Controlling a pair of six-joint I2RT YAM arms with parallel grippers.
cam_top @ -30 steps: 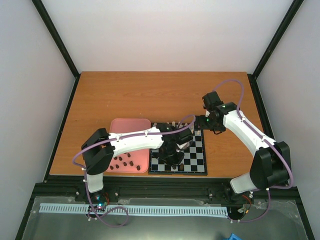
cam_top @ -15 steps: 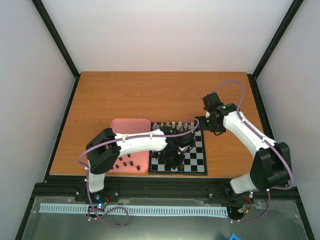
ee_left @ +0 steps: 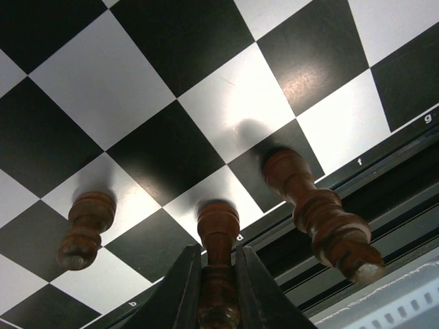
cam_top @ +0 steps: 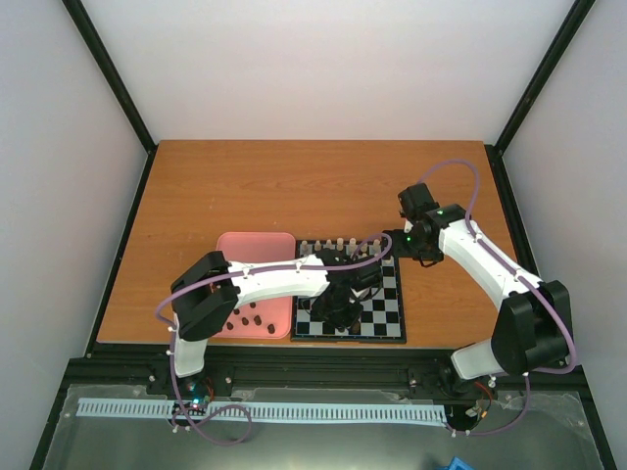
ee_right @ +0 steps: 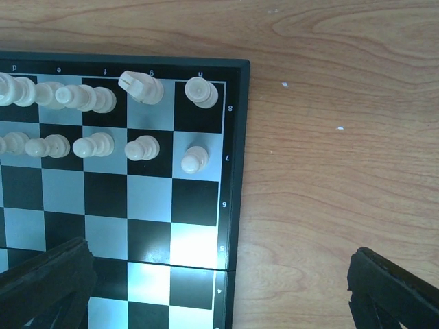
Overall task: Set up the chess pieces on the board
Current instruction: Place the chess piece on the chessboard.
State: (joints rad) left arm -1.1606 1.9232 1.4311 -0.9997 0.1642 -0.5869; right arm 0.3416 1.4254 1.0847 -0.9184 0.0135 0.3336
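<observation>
Worked on an orange-brown wooden table between pale walls, clamped a dark brown turned-wood chess piece upright, base down, in the left gripper on a white near-edge square of the black-and-white chessboard, held the right gripper spread wide above its far right corner.

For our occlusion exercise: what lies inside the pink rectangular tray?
Small dark brown chess pieces lie by the pink tray's near edge; the white left arm crosses its middle, hiding anything beneath.

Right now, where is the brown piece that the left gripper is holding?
In the left wrist view, the brown piece sits on a white square in the board's lettered edge row, between two other brown pieces, held by the left gripper.
</observation>
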